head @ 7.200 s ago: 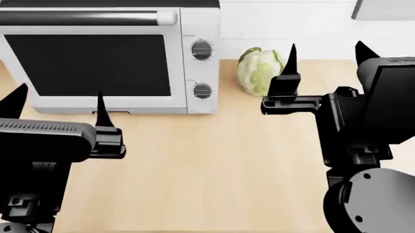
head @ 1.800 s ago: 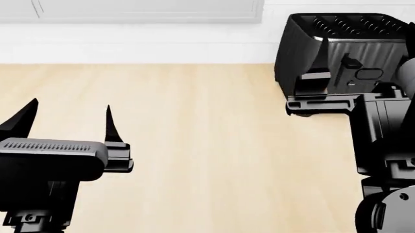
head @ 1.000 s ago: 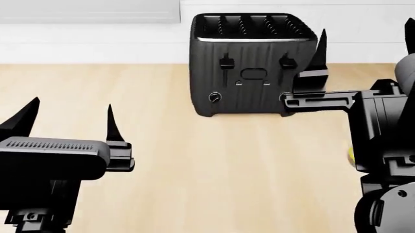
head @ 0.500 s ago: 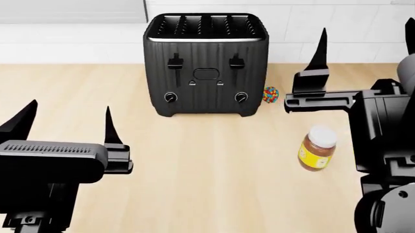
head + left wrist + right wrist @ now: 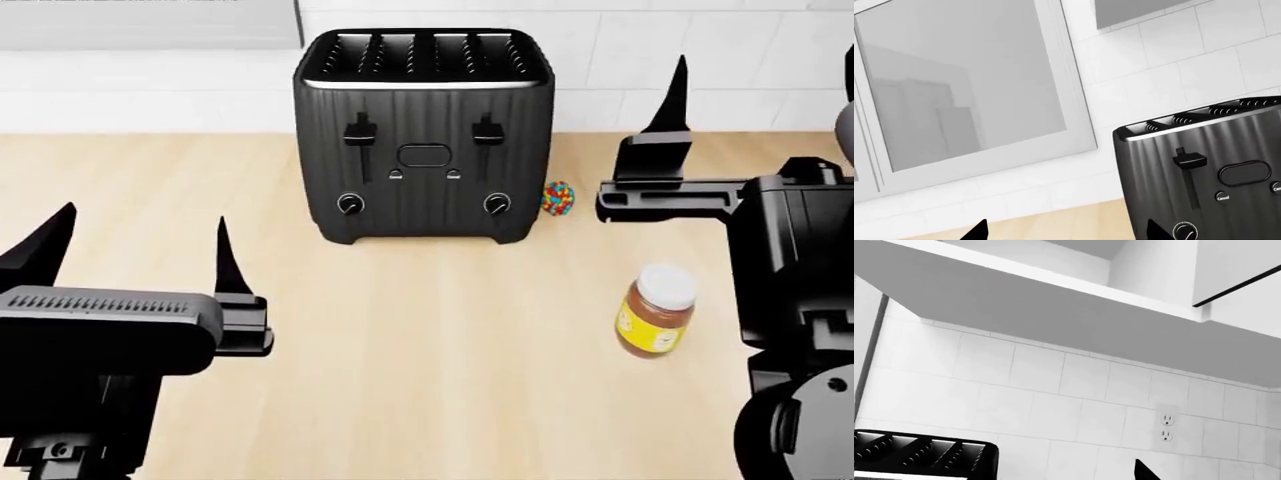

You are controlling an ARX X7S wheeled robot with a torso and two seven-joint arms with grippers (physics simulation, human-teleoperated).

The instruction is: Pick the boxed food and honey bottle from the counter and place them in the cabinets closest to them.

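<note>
The honey bottle [image 5: 657, 310], amber with a white cap, stands upright on the beige counter [image 5: 441, 360], to the front right of the toaster. My right gripper [image 5: 765, 62] is open and empty; it hangs above and in front of the bottle, apart from it. In the right wrist view only one fingertip [image 5: 1142, 471] shows, against the tiled wall. My left gripper [image 5: 144, 218] is open and empty over the counter's left part, far from the bottle. Seen from the left wrist, this gripper [image 5: 1064, 231] has bare counter between its tips. The boxed food is out of view.
A black four-slot toaster [image 5: 424, 130] stands at the back of the counter, also seen as the toaster [image 5: 1207, 175] and the toaster [image 5: 921, 456]. A tiny multicoloured ball [image 5: 558, 197] lies at its right. A glass-fronted wall cabinet [image 5: 967, 85] and an upper cabinet's underside [image 5: 1054, 300] hang above.
The view slid right along the counter, past the microwave and cauliflower, bringing in the toaster, ball and honey bottle. In the last half second my right gripper shifted slightly right.
</note>
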